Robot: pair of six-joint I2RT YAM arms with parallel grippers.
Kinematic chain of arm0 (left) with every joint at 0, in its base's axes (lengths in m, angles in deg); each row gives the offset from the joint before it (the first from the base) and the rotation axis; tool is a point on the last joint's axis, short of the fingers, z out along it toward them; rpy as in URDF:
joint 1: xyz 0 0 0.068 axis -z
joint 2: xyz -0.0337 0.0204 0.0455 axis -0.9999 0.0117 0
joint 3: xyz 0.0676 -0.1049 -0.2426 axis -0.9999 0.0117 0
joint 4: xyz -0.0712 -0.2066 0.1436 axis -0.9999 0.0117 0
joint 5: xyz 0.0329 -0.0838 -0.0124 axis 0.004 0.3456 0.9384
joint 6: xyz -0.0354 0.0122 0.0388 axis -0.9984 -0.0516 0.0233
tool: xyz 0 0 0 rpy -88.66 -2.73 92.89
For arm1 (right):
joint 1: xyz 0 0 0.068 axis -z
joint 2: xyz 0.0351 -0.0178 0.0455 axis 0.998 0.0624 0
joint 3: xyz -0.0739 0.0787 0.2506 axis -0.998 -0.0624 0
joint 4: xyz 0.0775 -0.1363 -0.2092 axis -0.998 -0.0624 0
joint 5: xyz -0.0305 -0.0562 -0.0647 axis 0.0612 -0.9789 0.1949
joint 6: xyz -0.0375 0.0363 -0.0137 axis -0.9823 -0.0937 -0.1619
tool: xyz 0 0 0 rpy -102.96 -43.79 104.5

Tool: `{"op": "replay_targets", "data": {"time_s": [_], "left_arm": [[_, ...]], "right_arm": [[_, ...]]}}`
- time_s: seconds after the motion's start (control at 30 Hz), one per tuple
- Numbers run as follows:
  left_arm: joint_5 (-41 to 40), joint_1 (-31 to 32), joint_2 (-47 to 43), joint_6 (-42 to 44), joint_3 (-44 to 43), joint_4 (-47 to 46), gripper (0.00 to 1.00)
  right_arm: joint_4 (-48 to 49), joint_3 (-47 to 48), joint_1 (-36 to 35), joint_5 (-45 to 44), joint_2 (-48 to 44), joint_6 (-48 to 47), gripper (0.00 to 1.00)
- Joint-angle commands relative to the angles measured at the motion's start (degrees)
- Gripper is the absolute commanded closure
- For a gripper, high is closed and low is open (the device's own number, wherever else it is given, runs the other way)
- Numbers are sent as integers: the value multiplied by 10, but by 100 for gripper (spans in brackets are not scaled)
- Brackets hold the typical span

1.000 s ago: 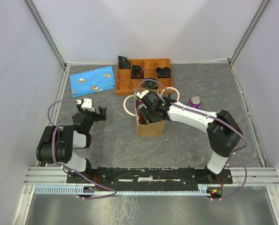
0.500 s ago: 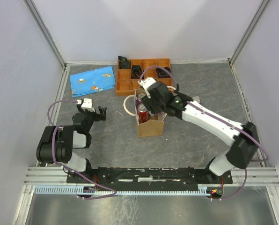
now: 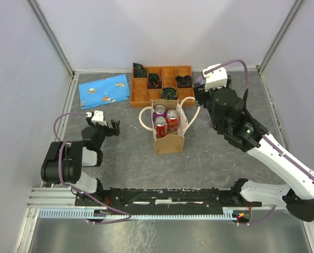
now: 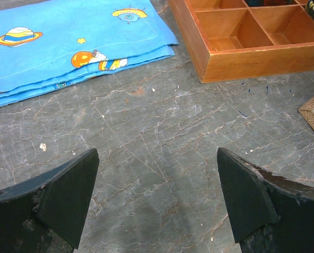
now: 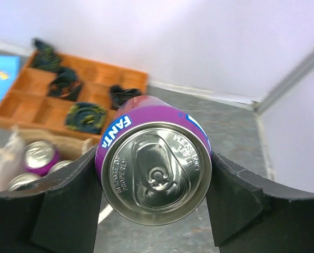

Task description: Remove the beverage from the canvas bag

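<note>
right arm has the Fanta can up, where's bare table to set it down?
For the Fanta can: free tabletop between canvas bag and left gripper, and the near strip from bag to base rail. Crowded at the far edge: orange tray, blue cloth, the bag's rope handles. Under the right arm is hidden.

"FANTA" runs in white capitals on a blue patch up the side of the purple soda can (image 5: 153, 174), seen by the right wrist camera. Embossed on its silver lid, "DISPOSE OF PROPERLY" curves along the left rim; lettering on the opposite rim is too faint to read. Labels on the cans (image 3: 165, 119) in the canvas bag (image 3: 169, 143) are too small to read from overhead.
</note>
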Motion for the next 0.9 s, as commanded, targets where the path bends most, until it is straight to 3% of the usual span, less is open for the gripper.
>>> {"op": "replay_targets", "data": {"time_s": [0.0,0.27,0.87], "left_arm": [[8,-2,-2,28,2,-32,1],[7,-2,-2,28,1,-32,1],[7,-2,-2,28,2,-32,1]], "right_arm": [[90,-8,37,-146,-14,-38,100],[-18,-9,186,-53,32,83,100],[-71,-3,206,166,215,142,100]]}}
